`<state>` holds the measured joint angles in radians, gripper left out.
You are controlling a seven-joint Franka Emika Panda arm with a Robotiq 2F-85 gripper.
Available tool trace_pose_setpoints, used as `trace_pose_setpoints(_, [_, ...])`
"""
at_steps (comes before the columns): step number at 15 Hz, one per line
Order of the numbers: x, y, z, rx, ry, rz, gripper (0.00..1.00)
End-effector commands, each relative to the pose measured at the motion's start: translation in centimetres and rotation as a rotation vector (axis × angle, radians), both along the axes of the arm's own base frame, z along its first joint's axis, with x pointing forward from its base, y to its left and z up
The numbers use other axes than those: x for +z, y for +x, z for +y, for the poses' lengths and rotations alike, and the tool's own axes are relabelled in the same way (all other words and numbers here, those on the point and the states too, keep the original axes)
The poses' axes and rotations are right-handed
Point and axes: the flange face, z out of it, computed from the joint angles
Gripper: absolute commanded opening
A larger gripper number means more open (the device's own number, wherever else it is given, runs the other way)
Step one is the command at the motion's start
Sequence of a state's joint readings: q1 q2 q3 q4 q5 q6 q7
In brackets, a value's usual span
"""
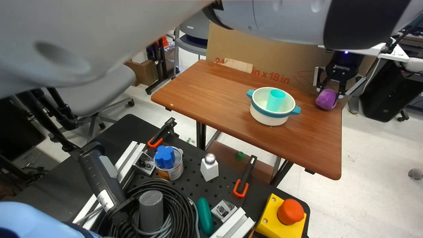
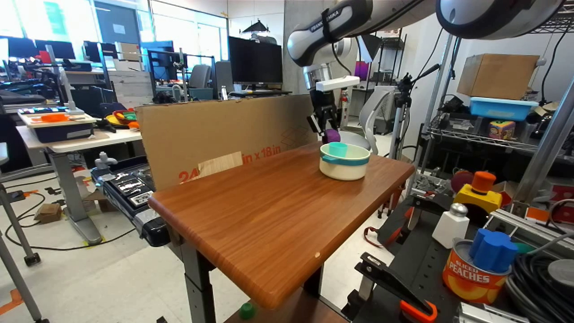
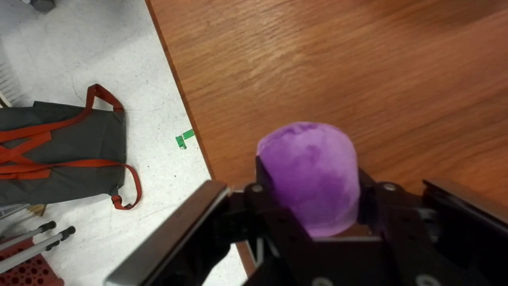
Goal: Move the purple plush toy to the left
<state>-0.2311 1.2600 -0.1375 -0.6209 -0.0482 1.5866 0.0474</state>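
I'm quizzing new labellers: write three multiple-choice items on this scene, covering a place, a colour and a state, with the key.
1. Where is the turquoise cylinder?
A) inside the white bowl
B) beside it
C) under it

2. What colour are the bowl's handles?
A) red
B) yellow
C) teal

3. The pincer is:
A) empty
B) holding the purple plush toy
C) gripping the bowl

1 A: it stands inside in both exterior views.
2 C: an exterior view shows both teal.
3 B: the wrist view shows fingers against both its sides.
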Motion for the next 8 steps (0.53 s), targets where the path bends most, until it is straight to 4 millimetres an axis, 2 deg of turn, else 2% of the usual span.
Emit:
trace_pose_setpoints(1, [4.4,1.1,2.3,0.081,-0.004,-0.023,0.17])
trace_pose_setpoints(4, [7.2,2.3,6.0,0.221,0.006,-0.062,0.16])
trace_pose_setpoints(6, [7.7,2.6,9.1,0.300,0.028,-0.055,0.16])
trace_pose_setpoints(8, [7.0,2.2,11.8,0.384,0.045,-0.012,0.16])
